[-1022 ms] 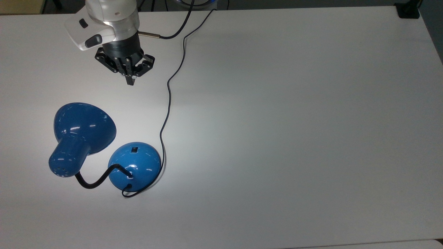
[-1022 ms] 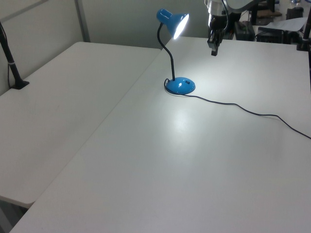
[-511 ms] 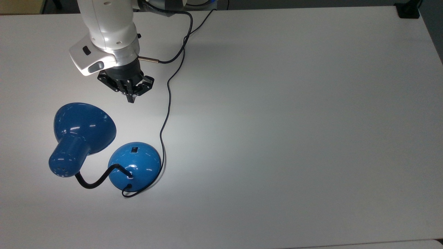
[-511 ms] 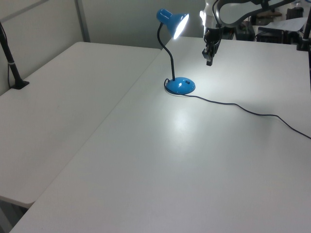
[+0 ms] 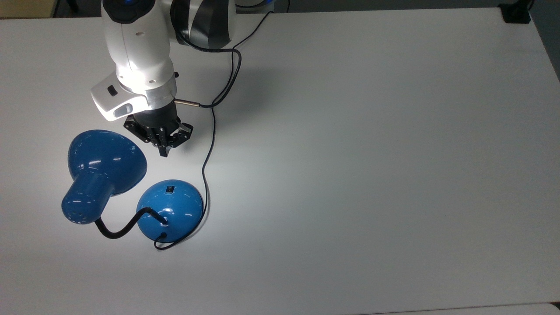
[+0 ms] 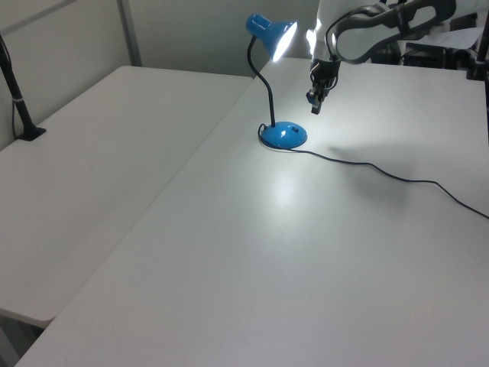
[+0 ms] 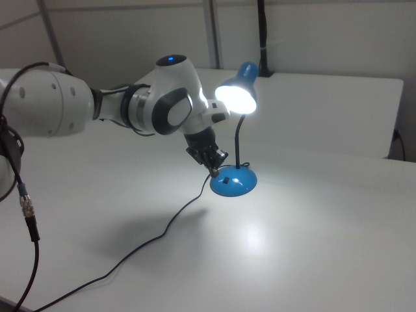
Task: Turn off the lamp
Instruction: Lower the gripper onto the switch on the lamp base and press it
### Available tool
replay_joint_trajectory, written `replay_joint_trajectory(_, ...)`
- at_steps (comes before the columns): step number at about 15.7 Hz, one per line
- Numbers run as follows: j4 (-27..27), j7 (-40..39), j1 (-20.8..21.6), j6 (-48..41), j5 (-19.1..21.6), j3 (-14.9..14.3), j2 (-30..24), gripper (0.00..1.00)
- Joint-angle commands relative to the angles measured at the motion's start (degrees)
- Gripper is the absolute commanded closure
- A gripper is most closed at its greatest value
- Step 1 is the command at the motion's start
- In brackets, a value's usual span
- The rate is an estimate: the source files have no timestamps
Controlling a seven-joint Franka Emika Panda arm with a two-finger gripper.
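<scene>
The glossy blue lamp is lit, its bell shade (image 5: 105, 159) (image 6: 273, 36) (image 7: 239, 96) throwing a bright patch on the white table (image 5: 350, 153). A black bendy neck (image 5: 122, 228) joins the shade to the round domed base (image 5: 171, 211) (image 6: 284, 135) (image 7: 233, 183). A small black switch (image 5: 169, 189) sits on top of the base. My gripper (image 5: 164, 151) (image 6: 314, 107) (image 7: 212, 171) is shut and points down, hanging above the table just beyond the base, a short gap from the switch and beside the shade's rim.
The lamp's thin black cord (image 5: 212, 131) (image 6: 397, 177) (image 7: 149, 240) runs from the base across the table, passing close by the gripper. A second black cable (image 5: 225, 78) loops from the wrist. A black clamp (image 5: 515, 13) sits at the table's far corner.
The arm has moved steadily toward the lamp base, down the top view, and lowered. The fingers stayed shut. The lamp has not moved and stays lit.
</scene>
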Motion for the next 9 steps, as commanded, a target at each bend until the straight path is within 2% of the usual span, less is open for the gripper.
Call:
replay_joint_trajectory(1, -0.24, -0.55, 0.00, 4.27, -0.68, -0.05, 1.64, 1.00)
replay_joint_trajectory(9, -0.41, -10.04, -0.27, 10.78, -0.42, -0.04, 4.54, 1.00)
